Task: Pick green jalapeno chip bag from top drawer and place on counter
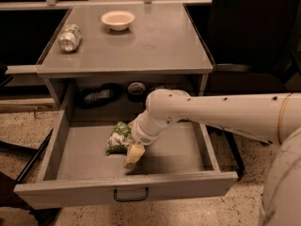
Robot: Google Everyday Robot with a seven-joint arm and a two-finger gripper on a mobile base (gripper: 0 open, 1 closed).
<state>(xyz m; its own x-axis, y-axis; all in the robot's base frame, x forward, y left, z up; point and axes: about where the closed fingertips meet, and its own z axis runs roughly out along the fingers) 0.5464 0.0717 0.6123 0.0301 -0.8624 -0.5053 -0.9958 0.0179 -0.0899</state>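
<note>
Green jalapeno chip bag (118,138) lies crumpled in the top drawer (174,152), left of centre. Gripper (134,155) sits against its right edge; it is mostly open and closing. Recommendation: pinch the foil firmly, lift clear of the drawer front, then carry to the surface (155,36).

A crumpled green-and-white foil chip bag (118,138) lies mid-frame on the floor of the open shallow grey metal drawer (80,161), below the flat grey counter (155,41); the gripper (133,155) is just right of it.
</note>
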